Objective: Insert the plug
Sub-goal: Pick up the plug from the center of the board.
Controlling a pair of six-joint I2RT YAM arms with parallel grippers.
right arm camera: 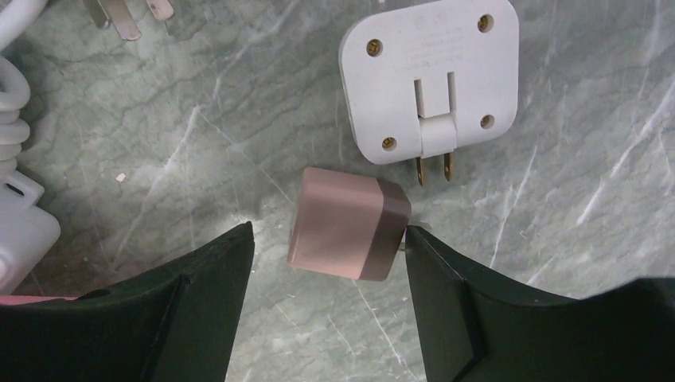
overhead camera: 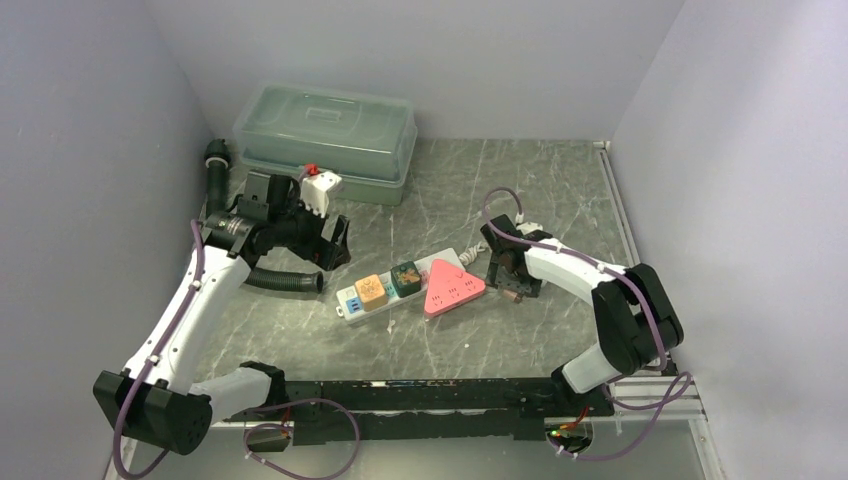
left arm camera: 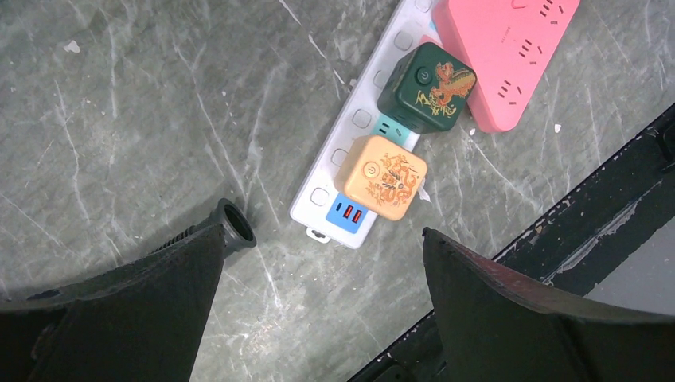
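The white power strip (overhead camera: 349,303) lies mid-tabletop (overhead camera: 520,190), carrying 1 orange cube (left arm camera: 382,177) and 1 green cube (left arm camera: 427,79), with a pink triangular block (overhead camera: 453,287) at its right end. Right of the strip, the right tool (right arm camera: 328,231) is spread around the brown-pink plug (right arm camera: 346,235), which seems to touch 1 finger. A white adapter (right arm camera: 430,76) lies just beyond. Left of the strip, the left tool (left arm camera: 328,231) hangs spread. Farther back sits a lidded bin (overhead camera: 325,140).

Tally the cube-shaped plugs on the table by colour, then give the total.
Orange cube: 1
Dark green cube: 1
Pink-brown cube: 1
Total: 3
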